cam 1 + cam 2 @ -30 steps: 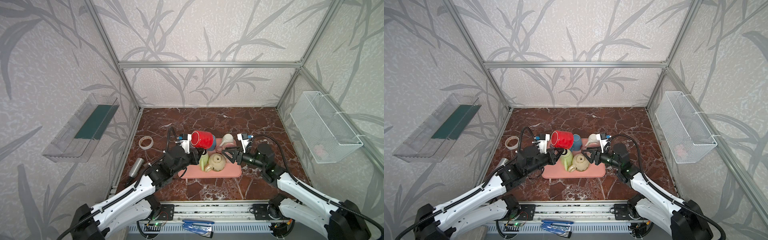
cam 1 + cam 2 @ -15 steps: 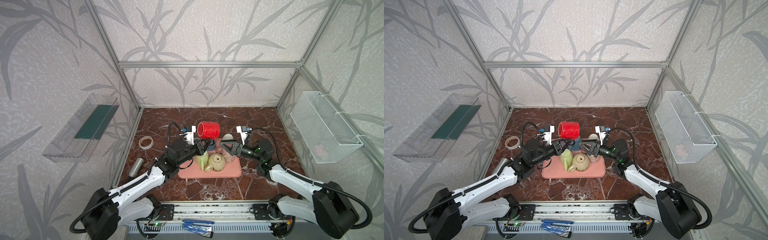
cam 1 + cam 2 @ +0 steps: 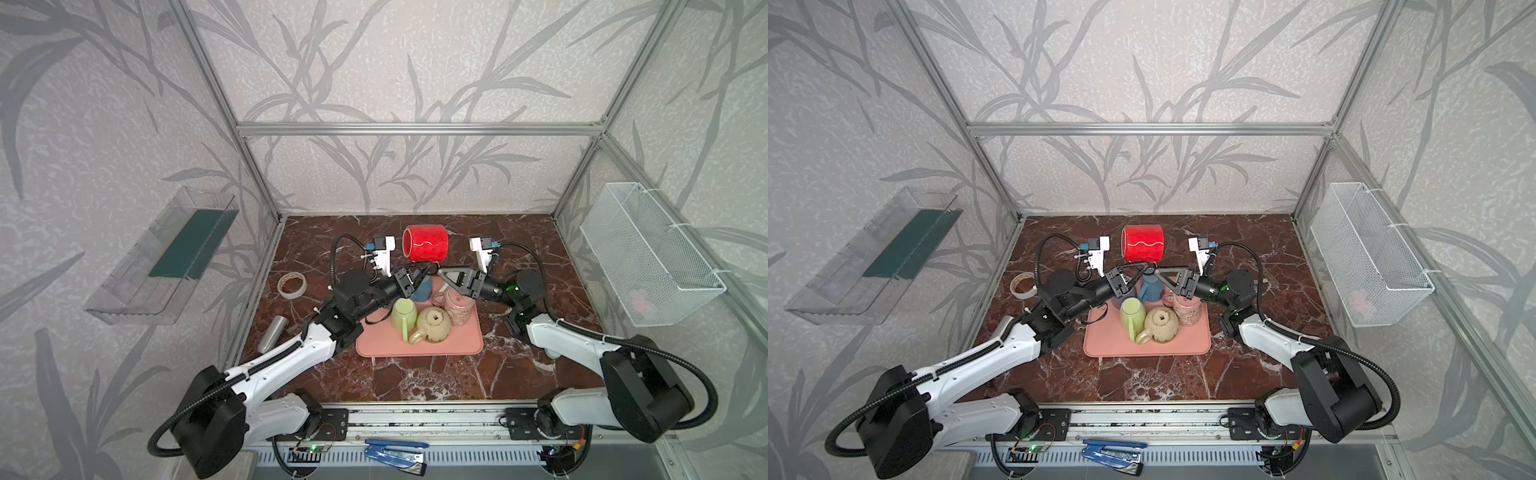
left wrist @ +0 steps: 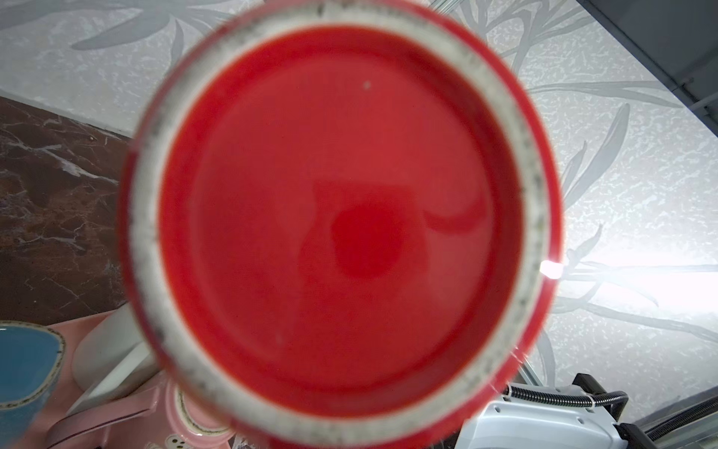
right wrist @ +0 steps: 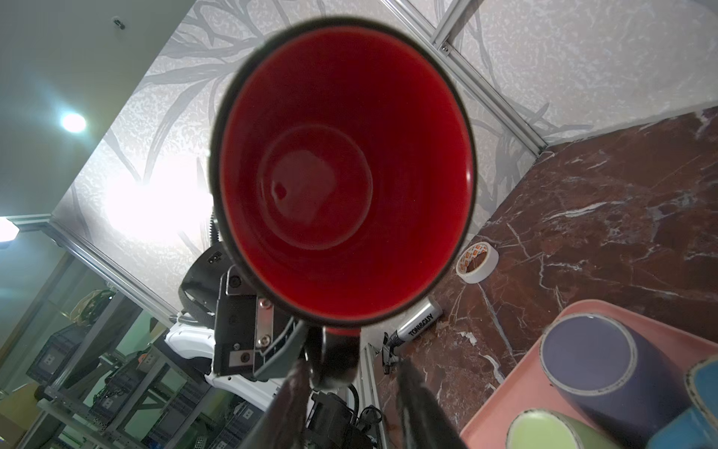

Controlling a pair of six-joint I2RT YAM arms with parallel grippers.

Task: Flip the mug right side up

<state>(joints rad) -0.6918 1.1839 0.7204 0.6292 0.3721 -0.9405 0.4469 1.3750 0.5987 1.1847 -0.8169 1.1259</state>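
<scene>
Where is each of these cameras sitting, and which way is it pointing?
Top views: one stereo head high above the arms' bases, looking down on the table; both arms show.
Left wrist: on the left arm, facing the base of the red mug; no own parts show.
Right wrist: on the right arm, facing the mug's mouth; right end effector open, left end effector gripping the handle.
Shared: both wrist views see one mug, opposite ends.
</scene>
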